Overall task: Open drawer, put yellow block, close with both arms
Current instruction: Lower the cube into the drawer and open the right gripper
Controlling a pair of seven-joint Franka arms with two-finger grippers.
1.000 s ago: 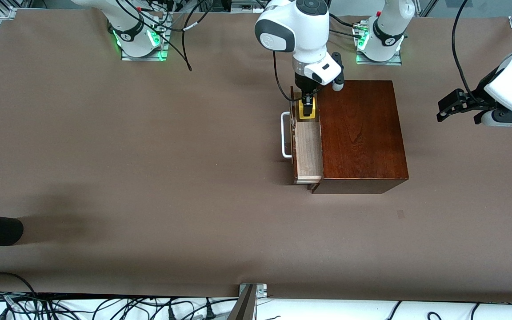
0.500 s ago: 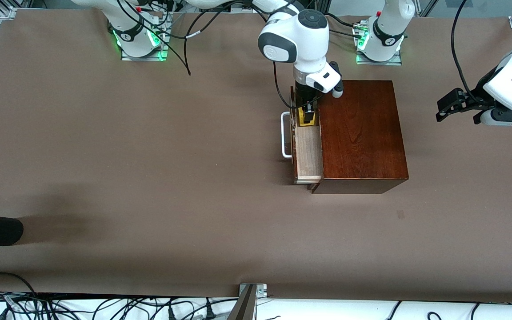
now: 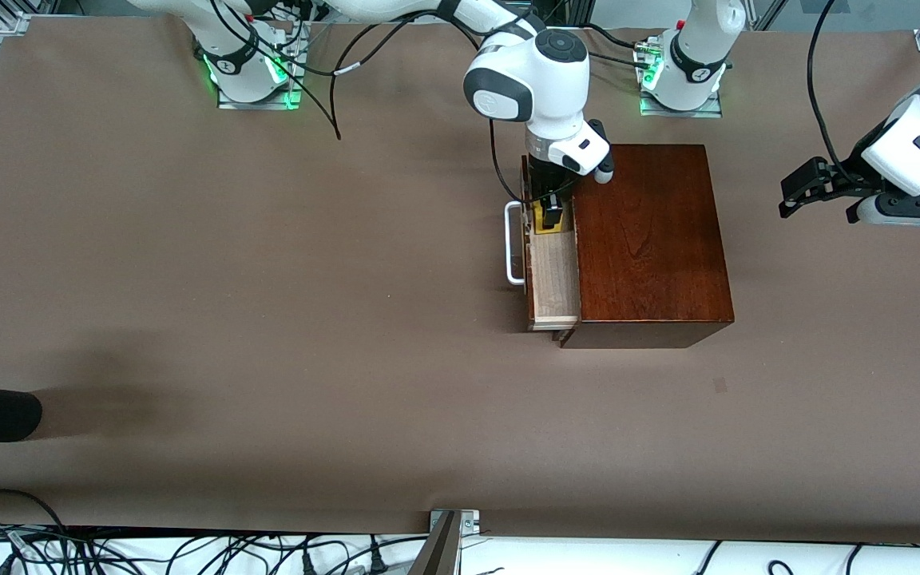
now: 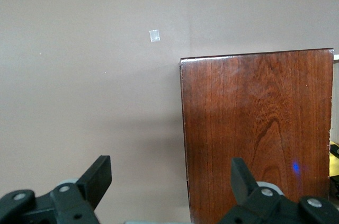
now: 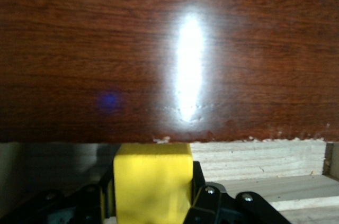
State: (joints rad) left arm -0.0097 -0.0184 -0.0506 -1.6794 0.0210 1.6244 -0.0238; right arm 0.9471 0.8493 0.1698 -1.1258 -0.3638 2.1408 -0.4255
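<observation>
Right hand clamped on the yellow block, low inside the open drawer; light, rigid, plain-faced, best pinched on flat sides. Left hand spread wide, waiting over the bench

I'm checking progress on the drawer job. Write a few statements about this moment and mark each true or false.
1. The drawer is pulled out of the wooden box. True.
2. The right gripper holds the yellow block over the drawer. True.
3. The left gripper grips the white handle. False: it hangs open above the table, off the box's end.
4. The yellow block sits on top of the box. False: it is between the right gripper's fingers.
</observation>
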